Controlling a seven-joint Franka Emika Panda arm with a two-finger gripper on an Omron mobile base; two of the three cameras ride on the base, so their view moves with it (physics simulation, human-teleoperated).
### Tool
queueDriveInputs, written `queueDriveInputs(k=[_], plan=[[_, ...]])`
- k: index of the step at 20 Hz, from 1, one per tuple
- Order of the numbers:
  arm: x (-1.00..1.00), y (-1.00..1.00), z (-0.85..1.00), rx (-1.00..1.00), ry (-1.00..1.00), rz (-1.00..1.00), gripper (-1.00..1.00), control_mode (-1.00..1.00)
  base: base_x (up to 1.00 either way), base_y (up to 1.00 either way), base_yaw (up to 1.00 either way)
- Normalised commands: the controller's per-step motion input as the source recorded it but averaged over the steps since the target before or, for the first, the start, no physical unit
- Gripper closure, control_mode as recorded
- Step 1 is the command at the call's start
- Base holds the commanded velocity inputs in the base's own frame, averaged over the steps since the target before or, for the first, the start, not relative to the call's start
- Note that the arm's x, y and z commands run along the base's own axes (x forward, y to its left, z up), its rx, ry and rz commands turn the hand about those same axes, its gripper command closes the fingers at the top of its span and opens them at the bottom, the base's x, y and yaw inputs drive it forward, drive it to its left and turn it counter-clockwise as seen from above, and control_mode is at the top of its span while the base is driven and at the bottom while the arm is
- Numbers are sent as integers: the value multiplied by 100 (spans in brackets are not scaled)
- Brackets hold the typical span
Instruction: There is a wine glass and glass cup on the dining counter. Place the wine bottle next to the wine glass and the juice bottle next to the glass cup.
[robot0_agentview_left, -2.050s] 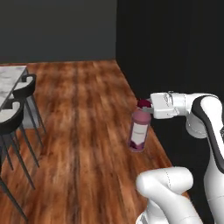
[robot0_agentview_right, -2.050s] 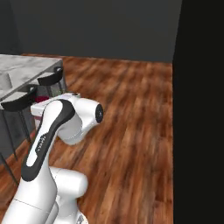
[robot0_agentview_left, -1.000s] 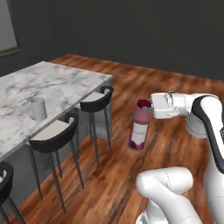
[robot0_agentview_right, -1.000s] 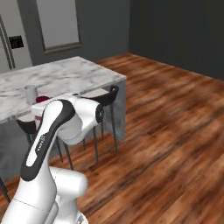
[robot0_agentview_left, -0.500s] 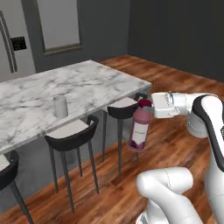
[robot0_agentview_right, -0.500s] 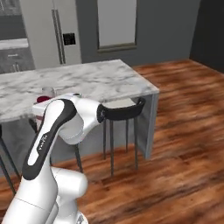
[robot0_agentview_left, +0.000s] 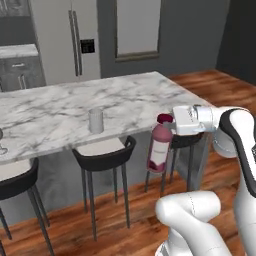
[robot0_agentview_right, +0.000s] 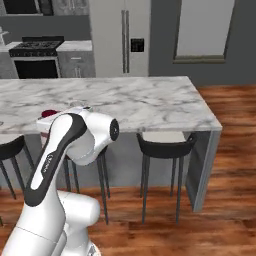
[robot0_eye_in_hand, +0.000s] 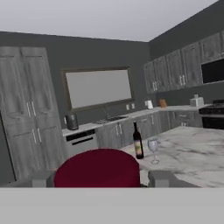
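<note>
Pink-red juice bottle (robot0_agentview_left: 159, 149) gripped off dining counter (robot0_agentview_left: 60, 111) edge, above stools (robot0_agentview_left: 102, 151)

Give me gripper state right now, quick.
Gripper: shut on the juice bottle, gripped at its dark red cap and hanging upright in the air beside the dining counter.

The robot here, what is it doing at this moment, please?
The gripper holds the juice bottle by its capped top, in the air beside the dining counter, above a stool. The glass cup stands alone on the counter, so the juice is not yet placed. In the hand view, the wine bottle already stands on the counter, right beside the wine glass.
</note>
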Motion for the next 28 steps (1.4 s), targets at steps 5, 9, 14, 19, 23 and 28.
queueDriveInputs(k=[5, 9, 14, 19, 23, 28], plan=[[0, 0, 0, 0, 0, 0, 100, 100, 52, -53, 52], [0, 0, 0, 0, 0, 0, 100, 100, 65, -51, 49], [0, 0, 0, 0, 0, 0, 100, 100, 70, -50, 43], [0, 0, 0, 0, 0, 0, 100, 100, 27, -45, 33], [0, 0, 0, 0, 0, 0, 100, 100, 20, -38, 17], [0, 0, 0, 0, 0, 0, 100, 100, 23, -38, 2]])
